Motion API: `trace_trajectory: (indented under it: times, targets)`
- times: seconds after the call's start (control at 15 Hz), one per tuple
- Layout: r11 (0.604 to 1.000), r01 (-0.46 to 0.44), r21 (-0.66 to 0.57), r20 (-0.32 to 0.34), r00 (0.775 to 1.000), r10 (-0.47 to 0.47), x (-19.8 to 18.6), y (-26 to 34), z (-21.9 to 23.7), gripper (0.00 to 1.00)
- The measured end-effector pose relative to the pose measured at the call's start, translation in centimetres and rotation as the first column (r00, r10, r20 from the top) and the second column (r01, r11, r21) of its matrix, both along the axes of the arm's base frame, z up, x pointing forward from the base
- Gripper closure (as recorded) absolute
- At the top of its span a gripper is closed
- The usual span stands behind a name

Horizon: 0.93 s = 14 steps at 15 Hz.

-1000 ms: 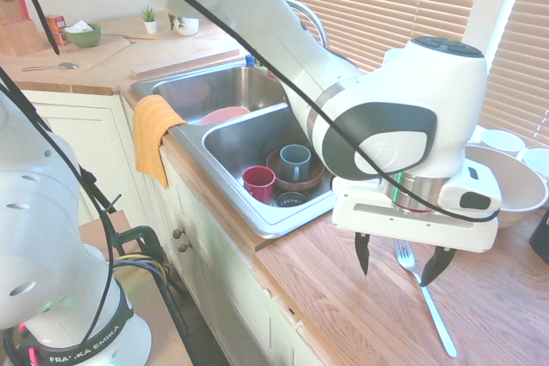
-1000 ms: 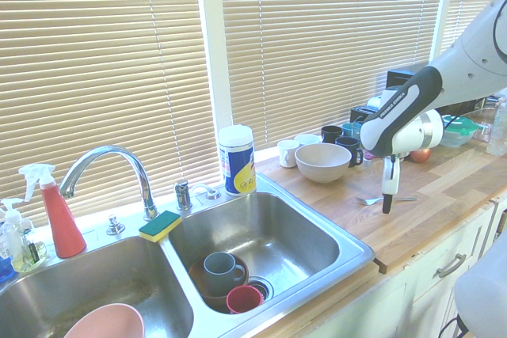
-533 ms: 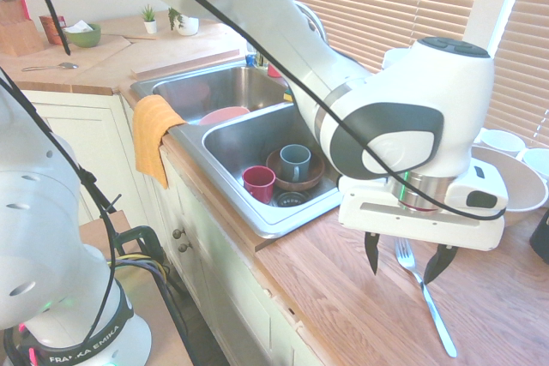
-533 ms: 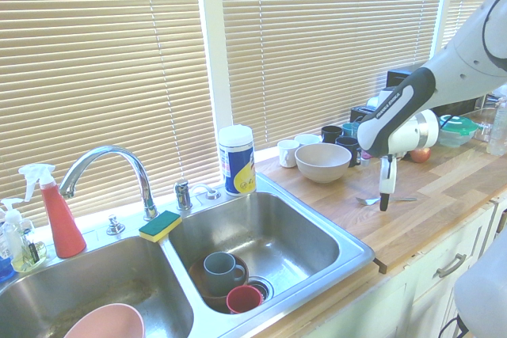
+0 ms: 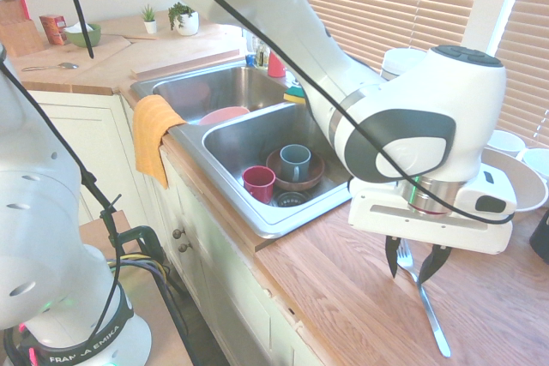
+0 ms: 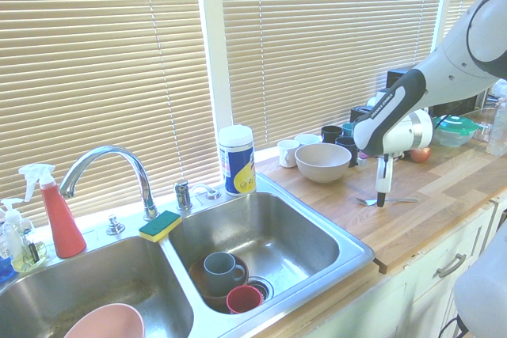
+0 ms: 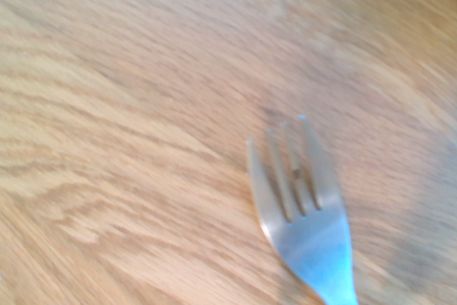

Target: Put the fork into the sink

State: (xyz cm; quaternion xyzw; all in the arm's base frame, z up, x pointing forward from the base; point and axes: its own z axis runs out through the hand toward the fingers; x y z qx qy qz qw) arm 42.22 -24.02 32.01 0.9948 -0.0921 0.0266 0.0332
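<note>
My white arm (image 5: pixel 296 32) reads "FRANKA EMIKA" at its base, one letter crossed by a cable. The wooden desk (image 5: pixel 326 297) runs beside the steel double sink (image 5: pixel 206 139). By the faucet (image 6: pixel 131 156), a blue-and-yellow canister (image 6: pixel 238 165) has print too small to read; only the second exterior view shows its label. My end effector (image 5: pixel 407 279) is partly open, fingers either side of the fork (image 5: pixel 436 327) on the desk; whether they touch it, I cannot tell. The wrist view shows four tines, handle cut off.
</note>
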Motion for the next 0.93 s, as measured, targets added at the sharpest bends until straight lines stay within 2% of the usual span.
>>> trace_trajectory:
  times: [0.6, 0.8, 0.93]
  targets:
    - [0.999, 0.037, 0.020, -0.003, 0.999, -0.037, -0.2, -0.5, 0.0, 1.00]
    - [0.982, 0.183, 0.048, -0.034, 0.983, -0.182, 0.3, -0.5, 1.5, 1.00]
    - [0.960, 0.275, 0.051, -0.048, 0.961, -0.272, 0.4, 0.7, 5.3, 1.00]
